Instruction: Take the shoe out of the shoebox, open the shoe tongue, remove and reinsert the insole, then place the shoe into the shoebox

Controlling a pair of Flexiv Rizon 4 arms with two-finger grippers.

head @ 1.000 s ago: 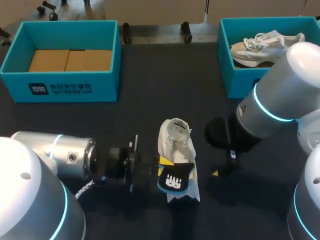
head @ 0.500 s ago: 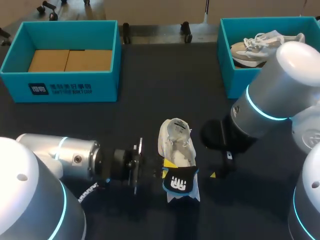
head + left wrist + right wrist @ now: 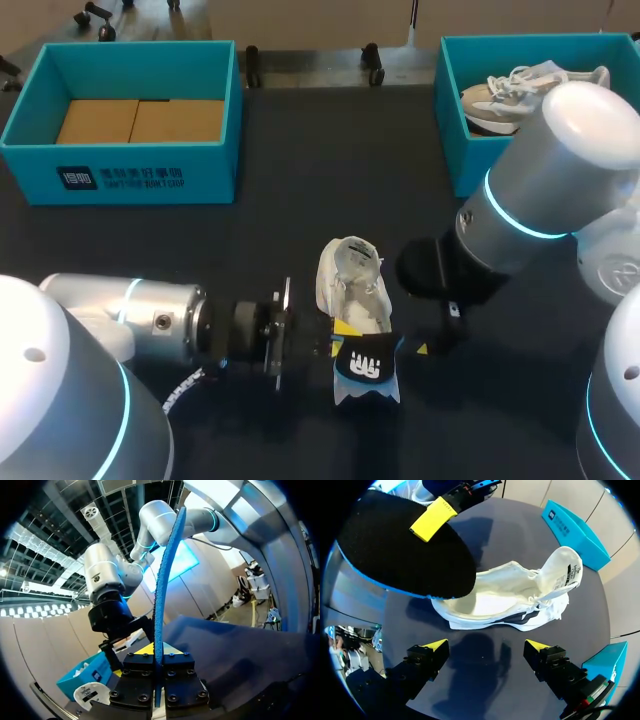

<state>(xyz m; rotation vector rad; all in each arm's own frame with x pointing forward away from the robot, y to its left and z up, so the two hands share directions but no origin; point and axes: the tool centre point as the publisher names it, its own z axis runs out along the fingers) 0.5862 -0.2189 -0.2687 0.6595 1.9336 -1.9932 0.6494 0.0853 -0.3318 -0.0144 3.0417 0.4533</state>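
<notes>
A white shoe [image 3: 356, 288] lies on the dark table [image 3: 300, 170] in the middle, its tongue [image 3: 564, 569] pulled up and the inside open. My left gripper [image 3: 338, 336] is shut on a black insole with a blue underside [image 3: 367, 362], holding it above the shoe's near end. In the left wrist view the insole [image 3: 162, 595] stands edge-on between the closed fingers of the left gripper [image 3: 157, 658]. My right gripper [image 3: 487, 647] is open, just beside the shoe [image 3: 520, 595], with nothing between its fingers. From there the insole [image 3: 405, 550] hangs over the shoe.
A teal shoebox [image 3: 130, 185] with a cardboard bottom stands at the back left. Another teal box [image 3: 455, 150] at the back right holds a second pale shoe [image 3: 520, 95]. My right arm [image 3: 540, 200] reaches across in front of that box.
My left gripper has carried the insole a little to the right, further over the shoe's near end. The right arm has shifted slightly left toward the shoe.
</notes>
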